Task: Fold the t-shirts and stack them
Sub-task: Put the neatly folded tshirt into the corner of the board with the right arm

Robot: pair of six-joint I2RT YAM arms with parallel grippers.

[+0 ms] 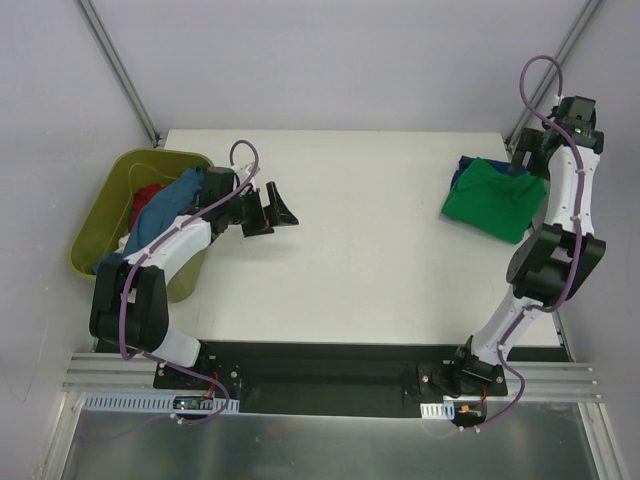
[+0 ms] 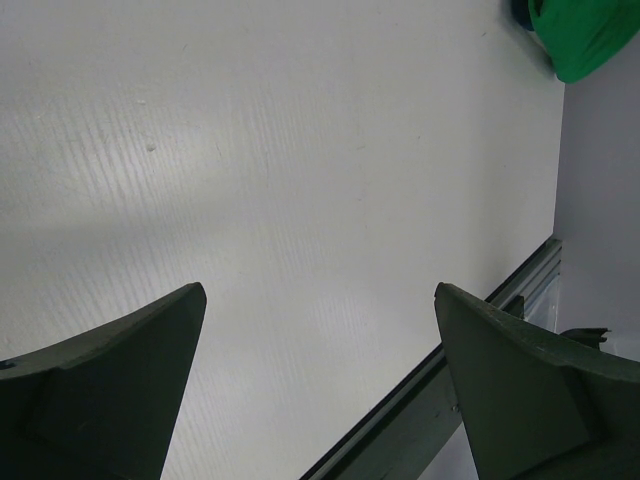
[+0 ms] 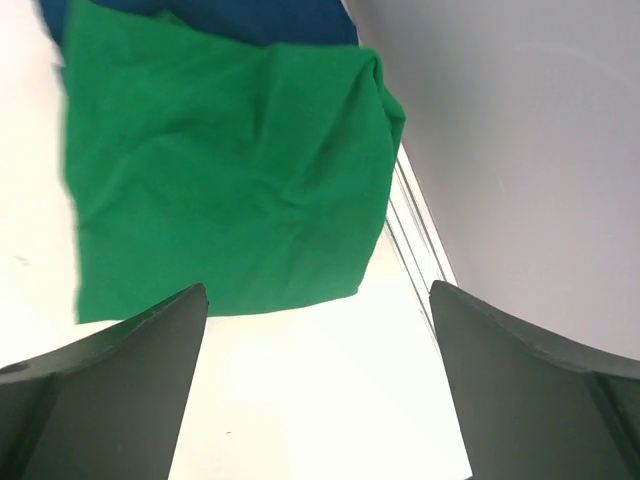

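White table [image 1: 370,270], green t-shirt [image 1: 492,203] at right edge, left and right jaws apart, empty

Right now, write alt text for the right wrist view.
A folded green t-shirt lies on the white table, overlapping a blue shirt at the top edge. The right gripper hangs open and empty in the foreground, a grey wall to the right.

**Twin arms in white and black**

Both the left arm [image 1: 175,240] and the right arm [image 1: 565,195] wear smooth white shells between chunky black joint housings. A thin purple cable [image 1: 540,58] loops along each one. The left gripper [image 1: 275,212] ends in matte black, wedge-shaped fingers [image 2: 110,390]; the right gripper [image 3: 318,290] looks the same.
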